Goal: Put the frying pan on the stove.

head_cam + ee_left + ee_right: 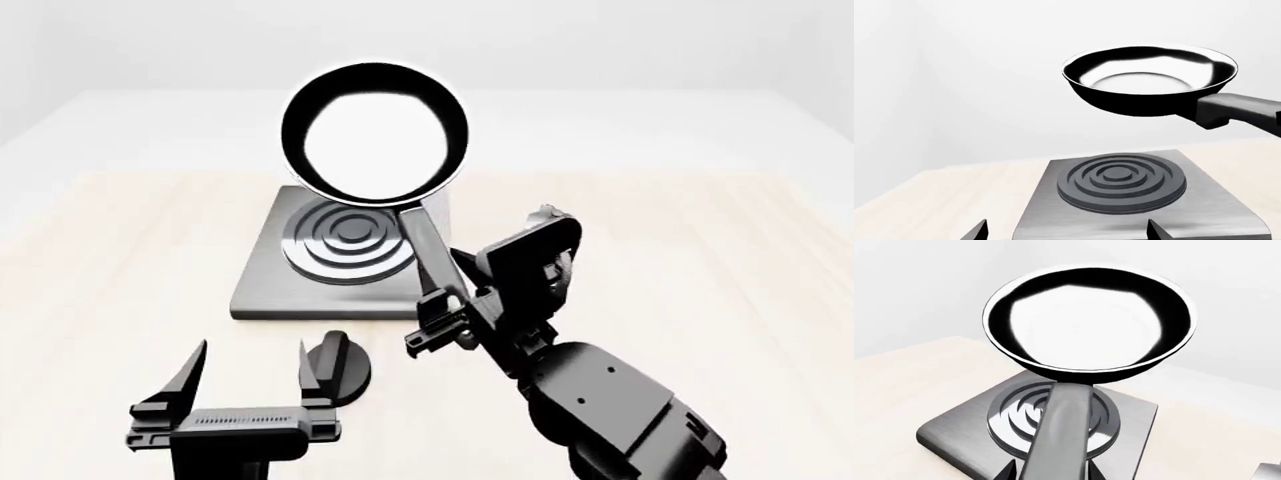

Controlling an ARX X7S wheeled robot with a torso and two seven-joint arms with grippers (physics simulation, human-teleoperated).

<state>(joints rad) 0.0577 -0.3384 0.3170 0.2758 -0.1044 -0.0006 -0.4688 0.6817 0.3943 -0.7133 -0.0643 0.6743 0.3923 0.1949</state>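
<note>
my right pincer (430, 322) pinching handle of frying pan (375, 133), pan lifted, hanging above stove (344, 262) burner, slightly far of it. left pincer (251, 377) spread, idle near. left: lower pan onto rings, release.

The surface (694, 230) is a pale, light-wood plane with a faint grain, reaching back to a white wall. Directly on it lies the stove (350, 262), a flat square grey slab with dark raised concentric burner rings at its middle. A small black round knob (336, 368) rests on the surface just in front of the stove's near edge.
</note>
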